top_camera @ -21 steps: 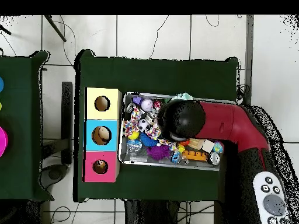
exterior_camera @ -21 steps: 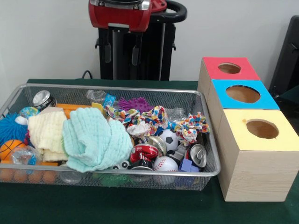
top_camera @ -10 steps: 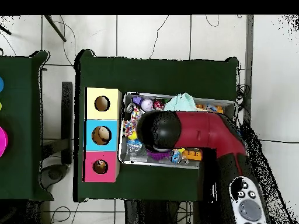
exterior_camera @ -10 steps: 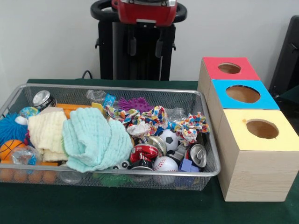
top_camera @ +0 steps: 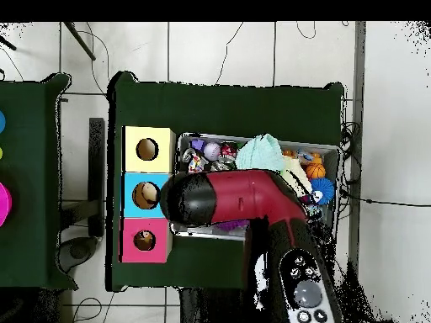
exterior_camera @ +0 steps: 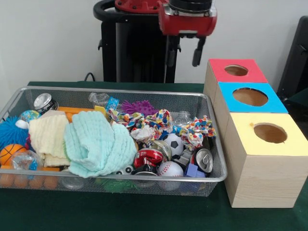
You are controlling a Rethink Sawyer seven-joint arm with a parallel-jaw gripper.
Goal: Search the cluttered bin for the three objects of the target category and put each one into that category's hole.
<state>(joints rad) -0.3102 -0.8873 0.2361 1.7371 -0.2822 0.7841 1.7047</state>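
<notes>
My gripper (exterior_camera: pixel 183 57) hangs open and empty high above the far right end of the wire bin (exterior_camera: pixel 120 179), close to the red box (exterior_camera: pixel 219 72). In the bin's right part lie a soccer ball (exterior_camera: pixel 172 143), a baseball (exterior_camera: pixel 170 169), a red can (exterior_camera: pixel 148 156), a silver can (exterior_camera: pixel 203 160) and a knotted rope toy (exterior_camera: pixel 159 118). A mint cloth (exterior_camera: pixel 98 142) and a cream cloth (exterior_camera: pixel 48 137) cover the middle and left. In the overhead view the arm's end (top_camera: pixel 189 199) hides the gripper and the bin's end beside the boxes.
Three wooden boxes with round holes stand in a row beside the bin: red, blue (exterior_camera: pixel 230 103), yellow (exterior_camera: pixel 245 139). A blue spiky ball (exterior_camera: pixel 9 132), a basketball (exterior_camera: pixel 9 153), a purple spiky toy (exterior_camera: pixel 139 107) and another can (exterior_camera: pixel 44 102) also lie in the bin.
The arm has swung sideways over the bin toward the boxes, and the gripper now stands near the red box. It stays open and empty. Nothing in the bin has moved.
</notes>
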